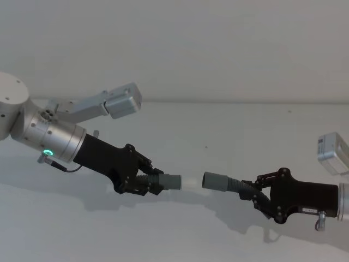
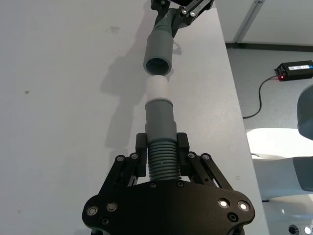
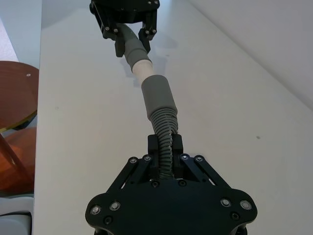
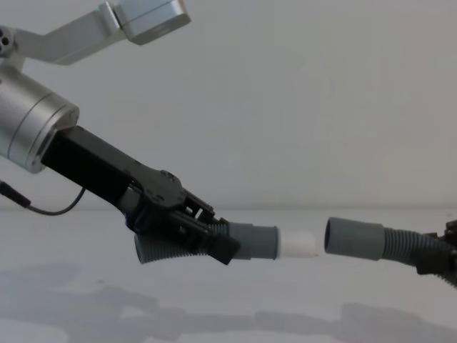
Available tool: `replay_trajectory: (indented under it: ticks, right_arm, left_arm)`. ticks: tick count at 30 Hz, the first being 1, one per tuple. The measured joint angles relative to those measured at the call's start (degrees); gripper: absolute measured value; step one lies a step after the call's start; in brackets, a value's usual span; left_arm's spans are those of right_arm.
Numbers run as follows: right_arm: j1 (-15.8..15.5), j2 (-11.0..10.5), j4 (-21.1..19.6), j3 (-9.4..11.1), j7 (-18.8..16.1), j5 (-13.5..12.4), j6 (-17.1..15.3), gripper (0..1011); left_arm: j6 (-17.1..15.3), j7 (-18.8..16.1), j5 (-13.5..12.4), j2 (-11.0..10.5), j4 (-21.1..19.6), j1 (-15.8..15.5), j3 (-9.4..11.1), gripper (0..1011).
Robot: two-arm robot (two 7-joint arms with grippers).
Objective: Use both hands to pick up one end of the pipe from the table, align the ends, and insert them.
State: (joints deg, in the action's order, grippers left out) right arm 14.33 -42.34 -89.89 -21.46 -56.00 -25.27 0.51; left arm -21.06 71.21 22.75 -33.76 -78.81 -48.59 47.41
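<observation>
Clamping ribs: your left gripper [image 1: 148, 180] is pinching one hose piece [image 1: 170, 182] just behind the white spigot [image 1: 191, 183]. Your right gripper [image 1: 250, 192] is pinching the second piece [image 3: 165, 125], its socket [image 1: 214, 180] hovering just beyond that spigot. Likely light and bendy, so grip near the cuffs.

the left end effector [image 2: 161, 145] and right end effector [image 3: 165, 147] look like black plastic, matt with a faint sheen, studded with small bright metal screws. the left hose piece [image 2: 161, 164] is dark grey and ribbed (a rubbery plastic, by the look), and the right hose piece [image 3: 164, 128] is the same. the left cuff [image 2: 160, 117] and right cuff [image 3: 157, 95] are smooth matt grey. the spigot [image 2: 157, 87] is smooth white plastic. the left arm [image 1: 52, 136] is satin silver metal. the tabletop [image 2: 58, 122] is smooth matt white. a round wooden top [image 3: 17, 93] nearby is red-brown and slightly glossy.
</observation>
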Motion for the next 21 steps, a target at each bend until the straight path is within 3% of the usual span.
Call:
replay_trajectory:
  ticks: [21]
  right_arm:
    - [0.54, -0.89, 0.86, -0.64, 0.61, -0.54, 0.04, 134]
  left_arm:
    - [-0.50, -1.25, 0.42, 0.12, -0.21, -0.79, 0.80, 342]
